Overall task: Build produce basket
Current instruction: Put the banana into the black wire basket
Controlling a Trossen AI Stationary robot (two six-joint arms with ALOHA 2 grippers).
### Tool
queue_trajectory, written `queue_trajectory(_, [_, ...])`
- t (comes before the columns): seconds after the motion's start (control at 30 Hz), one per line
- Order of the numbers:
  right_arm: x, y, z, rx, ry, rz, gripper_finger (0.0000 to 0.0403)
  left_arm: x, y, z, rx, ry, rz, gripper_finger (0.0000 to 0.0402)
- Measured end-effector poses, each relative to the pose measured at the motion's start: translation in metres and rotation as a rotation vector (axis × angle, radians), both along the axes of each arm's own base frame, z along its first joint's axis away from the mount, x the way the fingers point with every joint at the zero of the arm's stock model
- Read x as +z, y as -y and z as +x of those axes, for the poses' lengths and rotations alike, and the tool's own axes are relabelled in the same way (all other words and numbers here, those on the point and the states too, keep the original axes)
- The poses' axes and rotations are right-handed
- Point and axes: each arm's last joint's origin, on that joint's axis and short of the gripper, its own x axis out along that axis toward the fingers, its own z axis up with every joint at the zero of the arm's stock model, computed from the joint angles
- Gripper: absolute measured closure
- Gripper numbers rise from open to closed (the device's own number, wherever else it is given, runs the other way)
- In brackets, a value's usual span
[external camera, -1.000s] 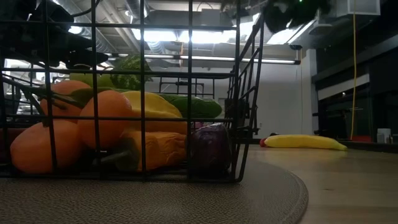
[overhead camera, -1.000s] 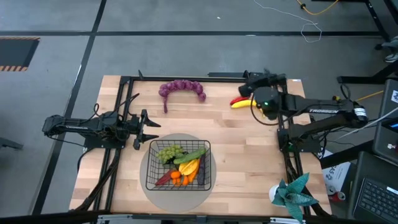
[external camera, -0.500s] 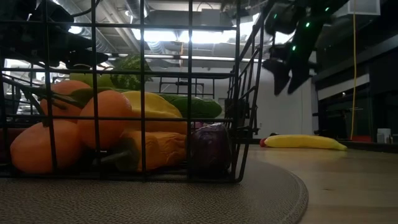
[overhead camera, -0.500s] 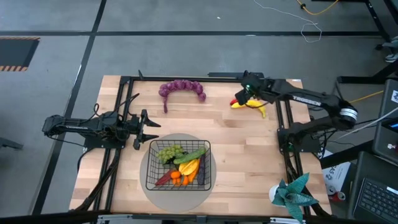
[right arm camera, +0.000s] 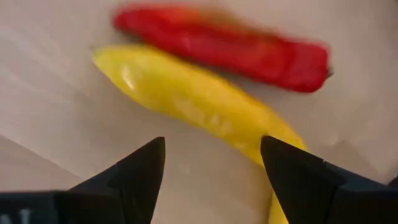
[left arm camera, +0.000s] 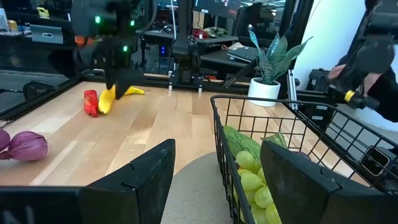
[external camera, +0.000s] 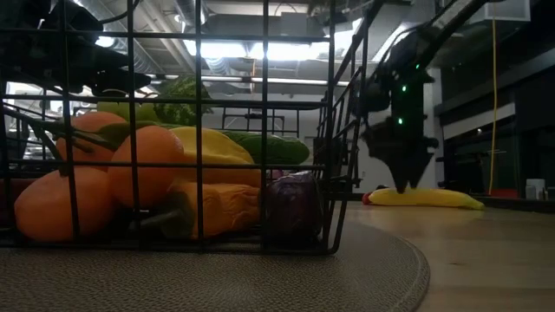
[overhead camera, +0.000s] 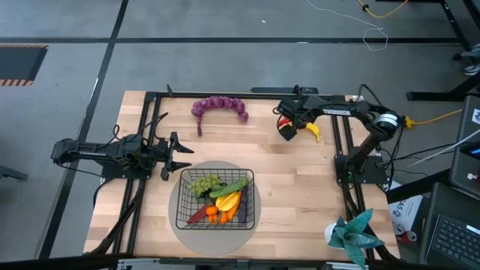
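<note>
Produce is split between two places on the worktop (overhead camera: 300,195). Most of it lies in the basket (overhead camera: 215,199), which stands on a round grey mat (overhead camera: 255,221) near the front edge: green grapes (overhead camera: 202,183), a green cucumber (overhead camera: 234,187), a yellow piece, round orange fruits, an orange pepper and a red piece along the wire side. In the low view the orange fruits, the orange pepper and a dark purple piece press close to the mesh.

Still outside are the purple onions (overhead camera: 219,106), curved near the far edge, and a yellow banana (overhead camera: 313,131) with a red chili (left arm camera: 91,102) just beside it at the far right.

The right pincer (overhead camera: 289,127) hangs low directly over the banana and chili, its fingers spread apart with nothing between them; in the right wrist view the banana (right arm camera: 199,106) lies across the gap ahead of the fingertips, the chili (right arm camera: 230,46) beyond it. Whether a fingertip touches the worktop is hard to judge from the low view.

The left pincer (overhead camera: 182,156) waits just left of the basket, pointing toward it, fingers apart and empty.
</note>
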Motion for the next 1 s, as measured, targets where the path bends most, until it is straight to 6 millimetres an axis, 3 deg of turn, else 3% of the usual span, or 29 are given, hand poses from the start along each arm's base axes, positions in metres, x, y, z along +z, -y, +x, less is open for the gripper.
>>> queue_trajectory(0.23, [-0.018,0.006,0.0,0.11,-0.167,-0.039,0.0135,0.0,0.0,0.0,0.0,0.0,0.0,0.017])
queue_trajectory(0.6, [-0.018,0.003,0.001,0.271,-0.134,0.073,0.0135,0.0,0.0,0.0,0.0,0.0,0.0,0.017])
queue_trajectory(0.77, [-0.018,-0.004,0.007,0.278,-0.117,0.073,0.0135,0.0,0.0,0.0,0.0,0.0,0.0,0.017])
queue_trajectory(1.0, [-0.015,-0.031,0.027,0.365,-0.079,0.078,0.0135,0.0,0.0,0.0,0.0,0.0,0.0,0.017])
